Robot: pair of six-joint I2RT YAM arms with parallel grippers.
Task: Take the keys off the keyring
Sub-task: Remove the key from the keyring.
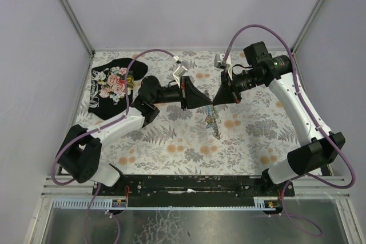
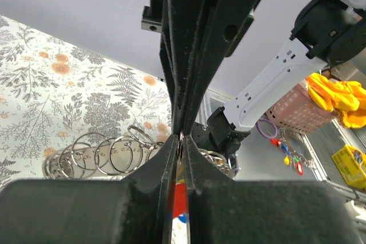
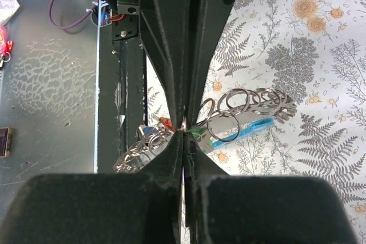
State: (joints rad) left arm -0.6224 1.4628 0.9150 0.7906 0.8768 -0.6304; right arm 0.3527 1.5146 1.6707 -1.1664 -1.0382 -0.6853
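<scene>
The keyring [image 1: 213, 122] hangs above the table's middle, held between both grippers, with its rings and fob dangling below. My left gripper [image 1: 205, 102] and right gripper [image 1: 216, 101] meet tip to tip. In the left wrist view my left gripper [image 2: 181, 141] is shut on a thin silvery ring, with a red key head [image 2: 179, 198] showing between its fingers and several loose rings [image 2: 108, 155] to the left. In the right wrist view my right gripper [image 3: 184, 132] is shut on the ring too. Beside it are a green key head [image 3: 198, 134], a red one [image 3: 164, 123], several rings [image 3: 246, 104] and the light-blue fob [image 3: 254, 128].
A black floral cloth [image 1: 114, 87] lies at the table's back left. Off the table, a pink basket [image 2: 297, 107] and a yellow cloth [image 2: 337, 95] show in the left wrist view.
</scene>
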